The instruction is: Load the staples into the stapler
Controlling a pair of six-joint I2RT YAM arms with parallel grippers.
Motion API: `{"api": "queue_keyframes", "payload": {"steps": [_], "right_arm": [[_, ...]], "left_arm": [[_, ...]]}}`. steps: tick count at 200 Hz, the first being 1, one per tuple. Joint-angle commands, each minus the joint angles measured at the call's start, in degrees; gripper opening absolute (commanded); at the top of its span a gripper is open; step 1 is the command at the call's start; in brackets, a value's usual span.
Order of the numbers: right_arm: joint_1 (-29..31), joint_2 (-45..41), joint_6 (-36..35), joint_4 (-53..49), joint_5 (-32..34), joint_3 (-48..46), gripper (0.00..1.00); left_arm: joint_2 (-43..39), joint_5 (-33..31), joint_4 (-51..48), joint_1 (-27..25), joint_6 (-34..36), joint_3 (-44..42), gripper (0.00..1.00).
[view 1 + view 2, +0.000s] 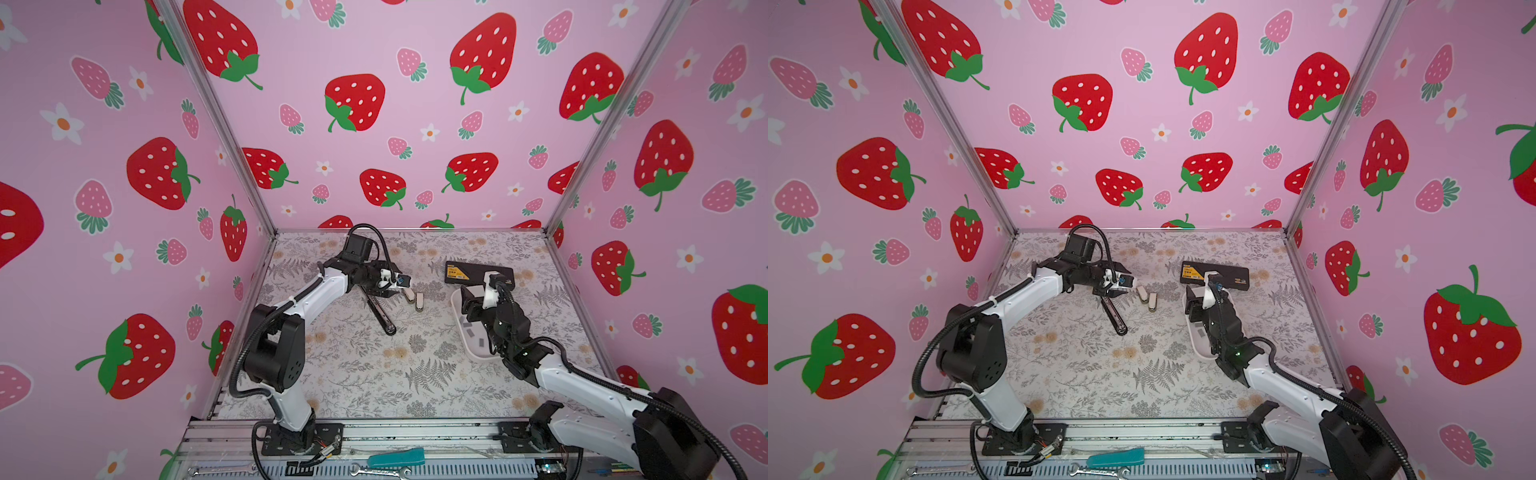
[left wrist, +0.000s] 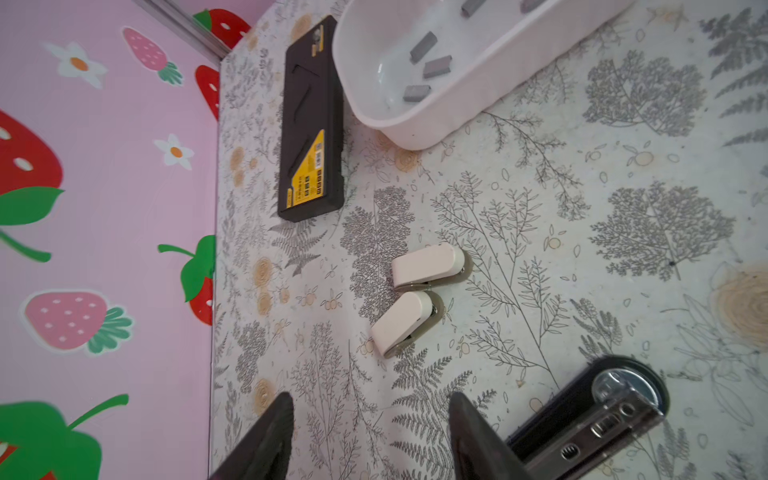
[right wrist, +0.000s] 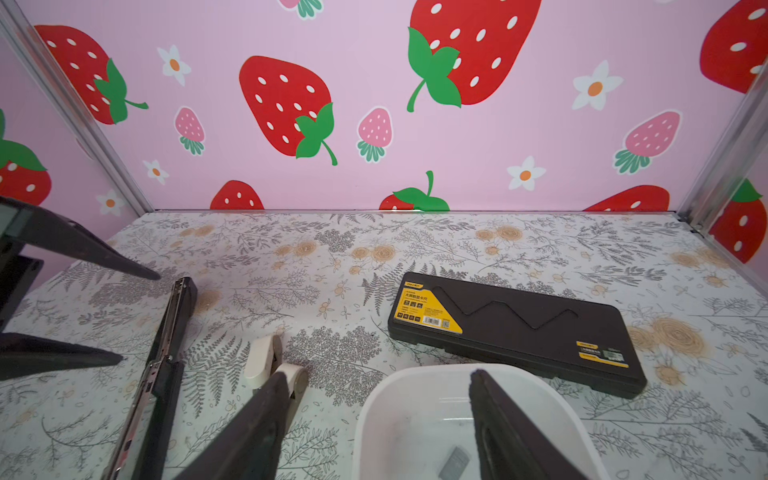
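Staples (image 2: 423, 41), short grey metal strips, have not left their tray, so I judge the step in hand to be the pick-up. Everything rests on the floral-patterned counter (image 1: 365, 374). Toward its far edge lies a flat black rectangular case with a yellow label (image 1: 459, 272), which looks to be no part of the job. Just beside it is the oval white plastic tray (image 1: 473, 355) that holds the strips.

Above the tray's far end hangs the right pincer (image 3: 382, 432), spread wide and holding nothing. One finger is over the tray, the other outside its rim. The left pincer (image 2: 370, 440), parted and also empty, hovers at the far end of the long black stapler (image 1: 381, 313).

That stapler lies opened, its metal rail exposed in the right wrist view. In both top views its long axis runs diagonally, rounded end pointing toward the near side and the right. Two small white plastic staplers (image 2: 428, 264) lie between it and the tray. The strips lie flat and scattered, their long axes pointing different ways.

Next, the right pincer should drop over one strip and close across its narrow width. It should then carry the strip over and line its length up with the rail. The left pincer could steady the stapler.
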Motion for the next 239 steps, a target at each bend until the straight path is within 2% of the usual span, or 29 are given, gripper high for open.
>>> {"api": "queue_keyframes", "payload": {"steps": [1, 54, 141, 207, 239], "right_arm": [[-2.8, -0.1, -2.5, -0.5, -0.2, -1.3, 0.72], [-8.1, 3.7, -1.0, 1.6, -3.4, -1.9, 0.73], [-10.4, 3.9, -1.4, 1.4, -5.5, -2.1, 0.73], [-11.0, 3.2, -0.7, 1.7, -7.4, -2.6, 0.73], [-11.1, 3.5, -0.7, 1.7, -7.4, -2.5, 0.73]], "left_arm": [[4.8, -0.4, -5.9, -1.5, 7.1, 5.8, 0.60], [13.3, -3.7, -9.8, -3.3, 9.9, 13.0, 0.59], [22.1, -8.6, -14.6, -6.3, 13.0, 21.7, 0.59], [25.0, -11.2, -20.0, -6.9, 13.9, 26.0, 0.43], [25.8, -12.1, -21.6, -7.0, 14.2, 27.1, 0.42]]}}
